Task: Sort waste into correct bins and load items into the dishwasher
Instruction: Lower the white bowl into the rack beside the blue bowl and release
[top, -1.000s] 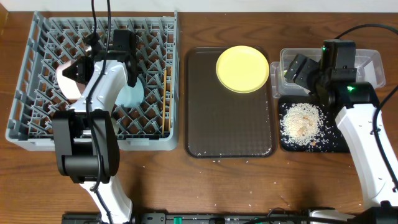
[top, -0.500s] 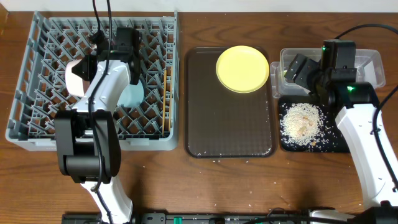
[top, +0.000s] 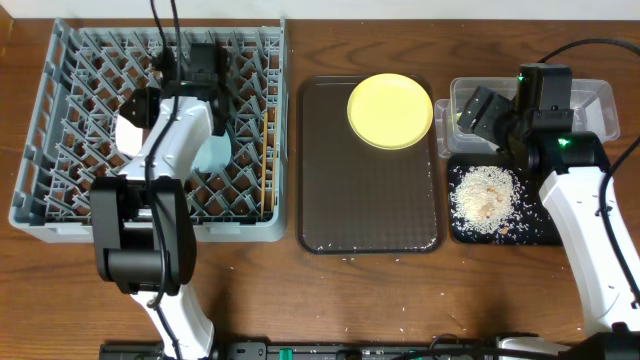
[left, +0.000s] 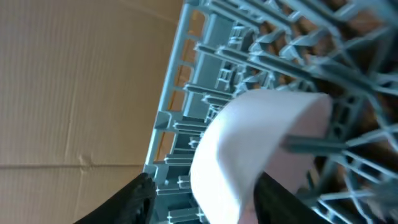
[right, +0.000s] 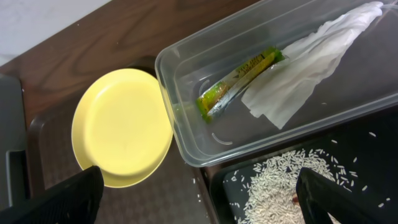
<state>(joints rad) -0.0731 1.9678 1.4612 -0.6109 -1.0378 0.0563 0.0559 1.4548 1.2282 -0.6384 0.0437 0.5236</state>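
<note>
The grey dishwasher rack (top: 60, 190) fills the left of the table. A white bowl (top: 128, 133) stands on edge among its pegs, and a light blue bowl (top: 212, 152) stands beside it. My left gripper (top: 143, 106) is open around the white bowl (left: 249, 143), with a gap at its left finger (left: 140, 199). Thin wooden chopsticks (top: 267, 150) lie along the rack's right side. The yellow plate (top: 390, 110) rests on the brown tray. My right gripper (top: 478, 110) hangs open and empty above the clear tub (right: 186, 143), which holds the green-yellow wrapper (right: 239, 84) and white paper (right: 311, 68).
The dark brown serving tray (top: 370, 200) lies between the rack and the bins. The black tray (top: 540, 232), in front of the clear tub (top: 598, 95), carries a heap of rice crumbs (top: 485, 195). A few grains are scattered on the table near the front edge.
My left gripper moved a little right across the rack with the white bowl, then its jaws parted around the bowl. The right arm has not moved.
</note>
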